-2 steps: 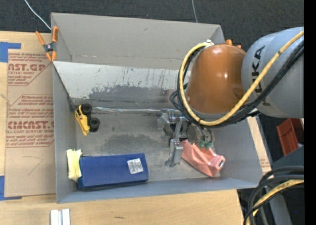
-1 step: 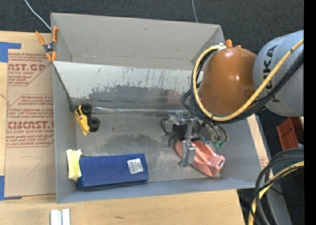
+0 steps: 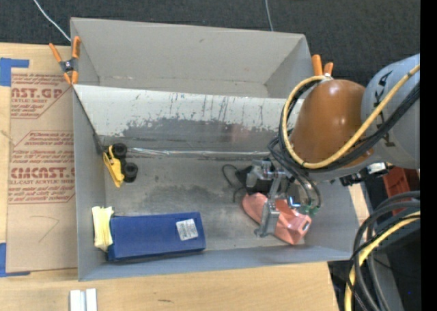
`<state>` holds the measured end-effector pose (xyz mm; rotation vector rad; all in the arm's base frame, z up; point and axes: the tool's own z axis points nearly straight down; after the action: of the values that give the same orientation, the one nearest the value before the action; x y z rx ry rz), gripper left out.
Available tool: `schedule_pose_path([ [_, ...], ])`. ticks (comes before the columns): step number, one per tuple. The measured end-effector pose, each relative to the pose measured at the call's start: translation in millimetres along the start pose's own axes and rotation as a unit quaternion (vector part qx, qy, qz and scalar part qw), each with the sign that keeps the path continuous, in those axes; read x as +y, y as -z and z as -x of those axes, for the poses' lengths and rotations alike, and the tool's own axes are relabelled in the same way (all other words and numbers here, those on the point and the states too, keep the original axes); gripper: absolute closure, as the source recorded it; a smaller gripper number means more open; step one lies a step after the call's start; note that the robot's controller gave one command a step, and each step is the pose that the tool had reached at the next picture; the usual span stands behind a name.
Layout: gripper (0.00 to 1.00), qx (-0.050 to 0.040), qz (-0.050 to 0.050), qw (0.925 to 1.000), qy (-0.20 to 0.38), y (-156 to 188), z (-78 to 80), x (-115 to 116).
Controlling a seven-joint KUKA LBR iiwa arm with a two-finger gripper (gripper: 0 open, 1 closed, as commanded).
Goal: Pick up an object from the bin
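My gripper [image 3: 268,221] is low in the bin's front right corner, right over a crumpled pink, soft-looking thing [image 3: 292,225] that lies on the floor there. The gripper's lower end overlaps the pink thing's left half. Whether it touches or grips it I cannot tell. A small black item [image 3: 237,174] lies just left of the gripper, toward the bin's middle.
A blue flat box [image 3: 153,236] with a white label lies along the front wall at the left, a yellow pad [image 3: 102,225] at its left end. A yellow toy with black wheels [image 3: 117,163] sits by the left wall. The arm's orange cover and cables hang over the right side.
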<state>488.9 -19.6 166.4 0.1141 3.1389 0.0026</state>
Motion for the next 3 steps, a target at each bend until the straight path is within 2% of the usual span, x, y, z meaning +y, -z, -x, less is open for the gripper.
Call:
schedule_pose_path([
  [1,0.00,0.0012,0.000,0.9997,0.026,-59.8,36.7,-15.1],
  [2,0.00,-0.0143,0.004,0.9976,0.067,-85.8,24.5,-58.3],
  [3,1.00,-0.0044,0.004,0.9918,0.128,-86.1,35.4,-69.3],
])
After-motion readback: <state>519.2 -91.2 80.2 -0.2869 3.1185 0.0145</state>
